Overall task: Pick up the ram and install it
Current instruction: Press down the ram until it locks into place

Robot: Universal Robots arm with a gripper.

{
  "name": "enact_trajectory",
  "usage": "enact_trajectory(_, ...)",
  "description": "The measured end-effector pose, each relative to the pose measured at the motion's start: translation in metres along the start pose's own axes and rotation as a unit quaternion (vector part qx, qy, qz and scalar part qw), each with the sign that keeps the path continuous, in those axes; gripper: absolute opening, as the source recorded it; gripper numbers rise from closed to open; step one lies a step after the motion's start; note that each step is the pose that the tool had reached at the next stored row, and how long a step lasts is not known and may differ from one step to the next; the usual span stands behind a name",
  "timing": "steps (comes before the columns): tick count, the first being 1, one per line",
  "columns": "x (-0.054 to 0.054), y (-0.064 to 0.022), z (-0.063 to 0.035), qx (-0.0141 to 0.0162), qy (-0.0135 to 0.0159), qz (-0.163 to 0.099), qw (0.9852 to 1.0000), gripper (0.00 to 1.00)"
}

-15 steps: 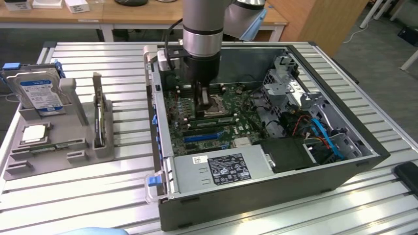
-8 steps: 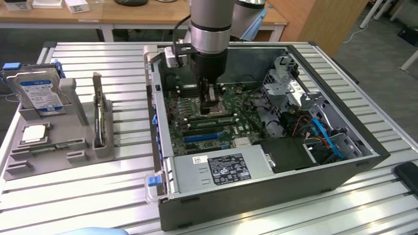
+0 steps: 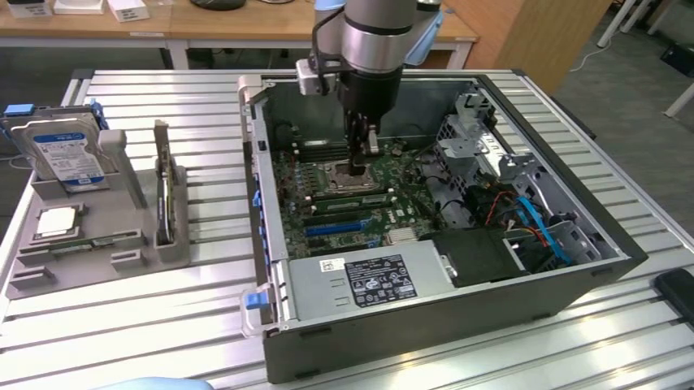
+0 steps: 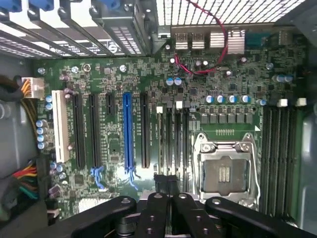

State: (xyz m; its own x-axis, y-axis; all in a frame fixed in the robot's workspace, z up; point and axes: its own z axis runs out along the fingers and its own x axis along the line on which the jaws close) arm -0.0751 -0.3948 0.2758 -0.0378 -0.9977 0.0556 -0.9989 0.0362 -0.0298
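Observation:
The ram (image 3: pixel 162 193) is a long thin green stick standing on edge in a grey holder (image 3: pixel 97 244) on the table, at the exterior view's left. My gripper (image 3: pixel 363 158) hangs inside the open computer case (image 3: pixel 607 244), well to the right of the ram and just above the motherboard (image 3: pixel 341 215) by the processor socket (image 3: pixel 353 175). In the wrist view the gripper (image 4: pixel 166 179) is shut with nothing between its fingers, over the black memory slots (image 4: pixel 171 134) beside the empty socket (image 4: pixel 225 168).
The holder also carries a silver hard drive (image 3: pixel 71 153) with a blue-white label and a square silver processor (image 3: pixel 60 221). In the case sit a power supply (image 3: pixel 369 280), drive cages (image 3: pixel 477 134) and blue cables (image 3: pixel 542 227). More slots (image 4: pixel 280 148) lie past the socket.

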Motion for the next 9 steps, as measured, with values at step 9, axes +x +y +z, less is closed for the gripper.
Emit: enact_trajectory(9, 0.001, -0.0122, -0.0177, -0.0128, -0.0030, -0.001, 0.9999, 0.10)
